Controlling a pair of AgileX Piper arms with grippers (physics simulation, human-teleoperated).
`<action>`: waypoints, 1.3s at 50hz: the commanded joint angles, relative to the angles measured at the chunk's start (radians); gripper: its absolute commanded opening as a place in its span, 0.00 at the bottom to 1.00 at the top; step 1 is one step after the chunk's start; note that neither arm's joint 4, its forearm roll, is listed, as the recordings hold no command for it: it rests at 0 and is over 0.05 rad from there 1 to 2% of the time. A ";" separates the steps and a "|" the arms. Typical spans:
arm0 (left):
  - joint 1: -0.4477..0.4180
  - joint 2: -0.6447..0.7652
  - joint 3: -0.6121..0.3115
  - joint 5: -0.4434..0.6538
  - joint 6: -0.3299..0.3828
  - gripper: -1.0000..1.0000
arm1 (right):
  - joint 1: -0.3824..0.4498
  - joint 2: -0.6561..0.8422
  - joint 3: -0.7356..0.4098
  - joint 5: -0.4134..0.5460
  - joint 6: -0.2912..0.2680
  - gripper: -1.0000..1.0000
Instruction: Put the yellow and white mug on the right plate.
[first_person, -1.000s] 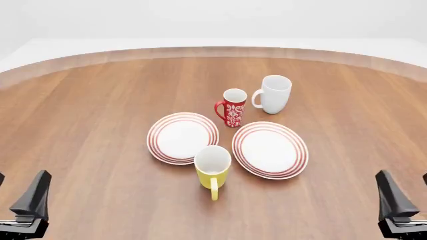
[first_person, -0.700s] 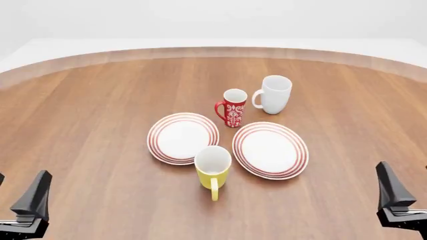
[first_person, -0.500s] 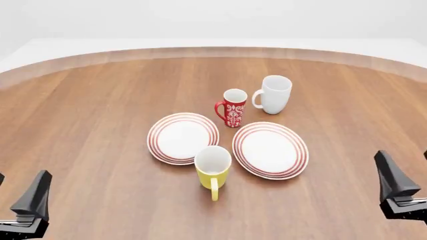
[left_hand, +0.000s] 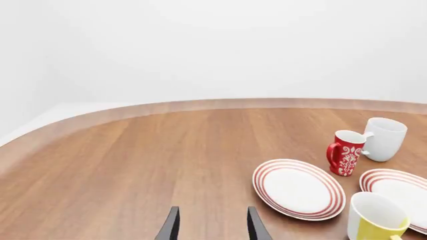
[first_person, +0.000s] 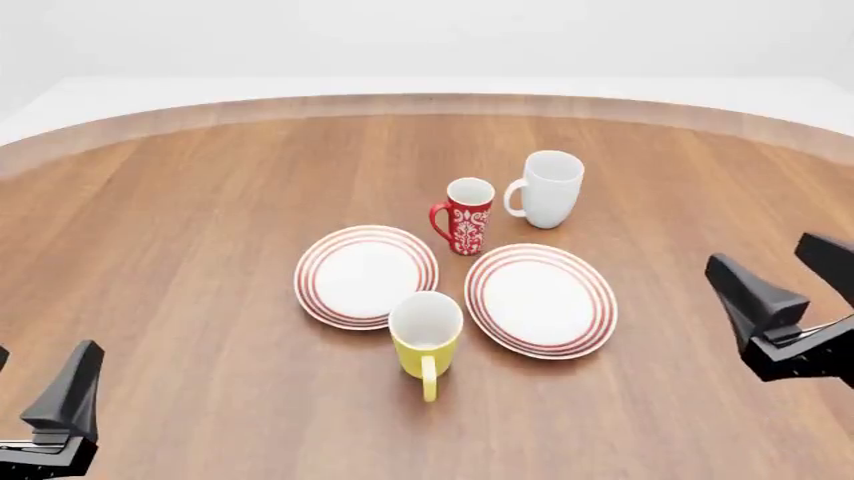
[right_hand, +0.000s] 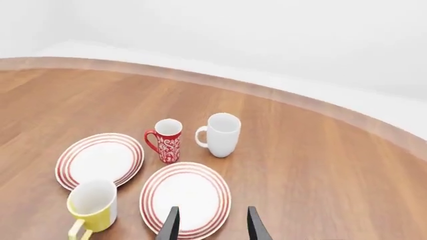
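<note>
Centrally on the wooden table (first_person: 200, 230), the yellow and white mug (first_person: 426, 335) stands upright with its white interior exposed and its handle turned toward the arms' side. It sits in the gap between the two red-ringed plates at their near edges: the left plate (first_person: 366, 275) just beside it on one side, the right plate (first_person: 541, 299) just beside it on the other. Whether the mug touches either rim cannot be resolved. Both plates carry nothing. Behind them stand the red patterned mug (first_person: 469, 215) and, to its right, the plain white mug (first_person: 549, 188), close together with the white mug's handle facing the red one.

The right gripper (first_person: 787, 285) enters at the right edge of the front view, well apart from the right plate; its body is cut off by the frame. Its two dark fingers are spread with nothing between them, as the right wrist view confirms, where only the fingertips (right_hand: 171, 226) show above the right plate's near rim.

The left gripper (first_person: 27, 385) sits at the bottom left corner, largely cropped, only one finger fully visible in the front view. In the left wrist view its fingertips (left_hand: 171, 228) appear parted and empty over bare wood, and the yellow and white mug is cut off at the frame edge.
</note>
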 joint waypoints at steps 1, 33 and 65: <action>0.000 0.000 0.000 0.000 0.000 1.00 | 0.056 0.101 -0.109 0.092 0.006 1.00; 0.000 0.000 0.000 0.000 0.000 1.00 | 0.223 0.642 -0.515 0.306 0.267 1.00; 0.000 0.000 0.000 0.000 0.000 1.00 | 0.326 0.689 -0.378 0.224 0.482 1.00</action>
